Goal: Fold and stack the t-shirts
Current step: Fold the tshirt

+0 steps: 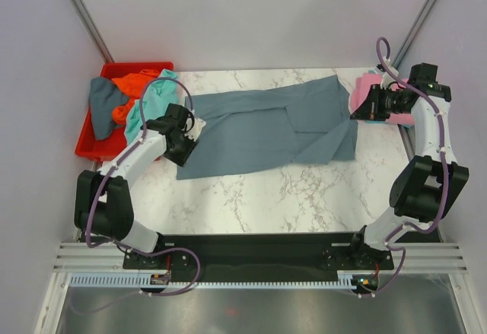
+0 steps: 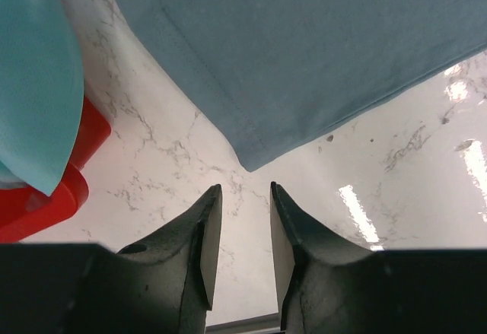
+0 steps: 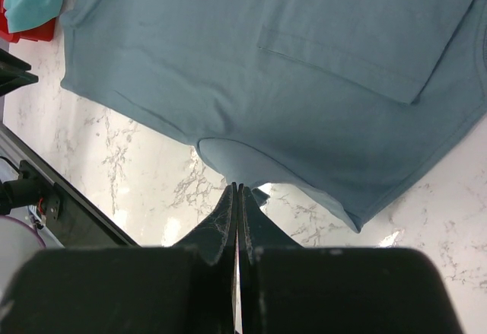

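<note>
Across the marble table (image 1: 251, 197) the blue-grey t-shirt (image 1: 266, 125) lies spread out, with one edge lifted. Other shirts (image 1: 125, 94) wait in the red bin (image 1: 87, 147). The right gripper (image 3: 237, 188) seems clenched on the blue-grey hem, probably to keep it stretched. The left gripper (image 2: 245, 189) stands released and empty, just beside a corner.

- I see a table (image 1: 259, 197) with a white stone-look top and thin grey lines running through it.
- Plain pale walls (image 1: 251, 14) stand behind the table's far edge and at both sides.
- A slanted metal bar (image 1: 84, 14) goes up by the far left corner, and another bar (image 1: 426, 7) by the far right corner.
- A black plate (image 1: 259, 246) lies along the near edge.
- Below it are silver rails (image 1: 456, 262) and a shiny grey floor (image 1: 251, 311).
- Bright light spots (image 2: 356, 212) shine on the tabletop.
</note>
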Motion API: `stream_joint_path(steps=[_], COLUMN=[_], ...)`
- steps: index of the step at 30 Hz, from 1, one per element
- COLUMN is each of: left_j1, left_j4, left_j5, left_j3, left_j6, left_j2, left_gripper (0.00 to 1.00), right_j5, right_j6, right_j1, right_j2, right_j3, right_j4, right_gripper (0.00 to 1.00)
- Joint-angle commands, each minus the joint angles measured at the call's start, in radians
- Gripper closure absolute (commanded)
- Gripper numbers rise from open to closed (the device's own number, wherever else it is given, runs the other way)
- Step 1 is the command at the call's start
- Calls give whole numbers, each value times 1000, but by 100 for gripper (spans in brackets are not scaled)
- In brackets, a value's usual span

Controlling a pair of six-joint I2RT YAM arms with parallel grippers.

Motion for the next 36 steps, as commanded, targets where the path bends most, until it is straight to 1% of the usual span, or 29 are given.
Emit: stream_joint_path(steps=[1,4,6,7,8,19,22,28,36], left_j1=[2,2,3,3,5,2,2,3,5], left_j4=[65,143,163,188,188,186,173,160,165], left_j5=[27,12,7,16,18,56,95,115,125], left_j3=[-40,-136,-189,-199,-206,-143,-134,-146,-170], left_j6=[157,267,291,358,364,363,374,378,361], left_j2=[8,-37,-70,-75,-74,8,28,89,103], left_gripper=[62,62,60,59,58,57,57,57,59], right_j5=[-28,-27,-28,-28,-27,-16,-10,-2,8], right_j6=[0,-3,-3,0,-3,-3,-3,-3,-8], right_j1=[-4,-4,-4,-4,-4,-4,-4,-4,-4], right_j2=[-37,-37,-38,-38,-38,-25,-23,-22,-15], right_j3=[7,12,10,10,9,27,30,33,36], right_j4=[16,14,14,16,16,17,16,19,19], right_gripper=[100,100,100,100,100,100,100,100,100])
